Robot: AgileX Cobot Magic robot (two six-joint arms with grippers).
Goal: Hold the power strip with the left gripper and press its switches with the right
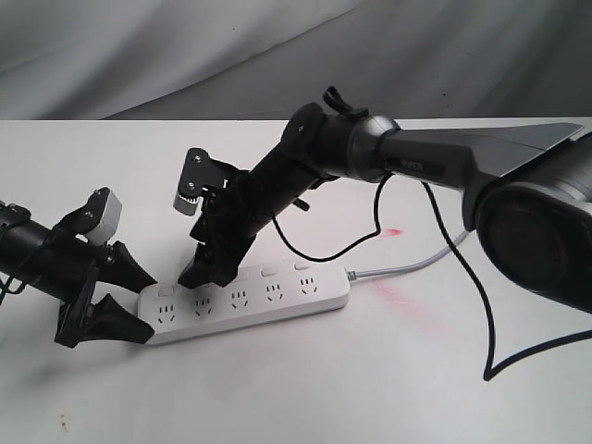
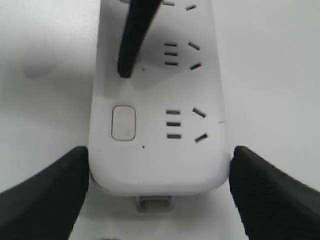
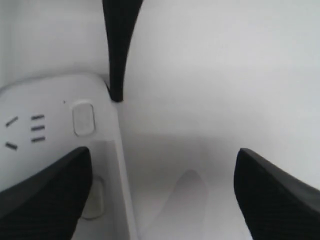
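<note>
The white power strip (image 1: 277, 301) lies flat on the table, its grey cord (image 1: 407, 266) running off to the right. My left gripper (image 1: 139, 296) straddles the strip's left end; in the left wrist view its two black fingers (image 2: 45, 195) press against both sides of the power strip (image 2: 155, 160), so it is shut on it. The end switch (image 2: 123, 123) is uncovered. My right gripper (image 1: 205, 268) comes down from above with its jaws spread wide. One of its fingers (image 3: 45, 190) rests on the second switch (image 3: 94, 199), and the other hangs over bare table. That finger's tip (image 2: 125, 70) also shows in the left wrist view.
The right arm's black cable (image 1: 486, 314) loops over the table at the right. Two faint red light marks (image 1: 396, 298) lie near the cord. The table's back edge (image 1: 139, 120) meets a grey cloth backdrop.
</note>
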